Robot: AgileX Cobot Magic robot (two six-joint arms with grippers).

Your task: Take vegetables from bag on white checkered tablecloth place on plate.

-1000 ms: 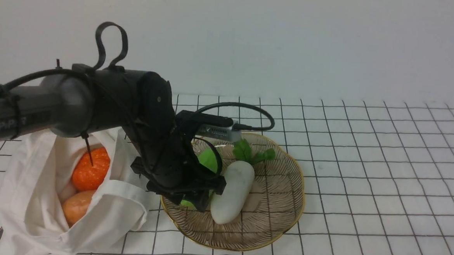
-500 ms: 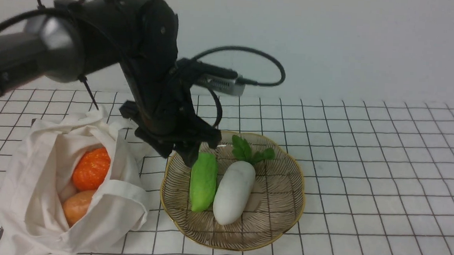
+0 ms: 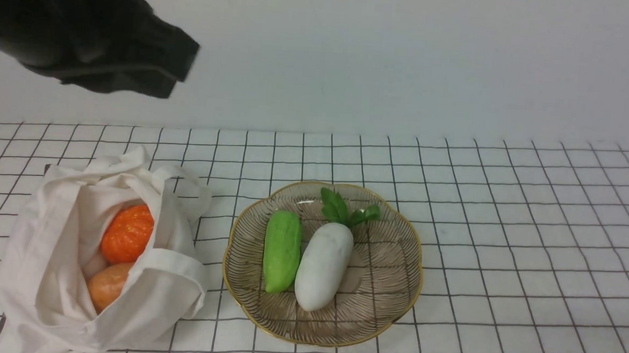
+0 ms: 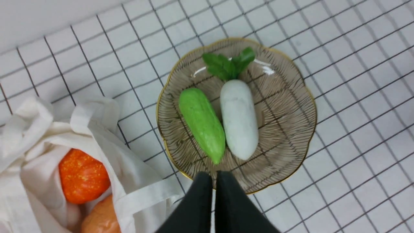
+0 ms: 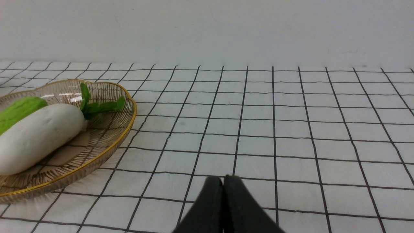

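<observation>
The green vegetable (image 3: 281, 250) lies on the plate (image 3: 389, 288) beside the white radish (image 3: 324, 266); both also show in the left wrist view, the vegetable (image 4: 202, 124) and the radish (image 4: 239, 119) on the plate (image 4: 291, 106). The off-white bag (image 3: 40, 270) lies left of the plate on the white checkered tablecloth (image 3: 532, 236). My left gripper (image 4: 214, 176) is shut and empty, high up, left of the plate; in the front view the gripper shows at the upper left. My right gripper (image 5: 223, 178) is shut and empty, low over the cloth right of the plate (image 5: 106, 145).
An orange pumpkin-like toy (image 3: 127, 233) and a paler orange one (image 3: 107, 285) lie inside the open bag, also seen in the left wrist view (image 4: 82, 176). A plain white wall (image 3: 407, 57) stands behind the table.
My left arm has let go of the green vegetable on the plate, risen and pulled back up to the left. The vegetable now lies still beside the radish.
</observation>
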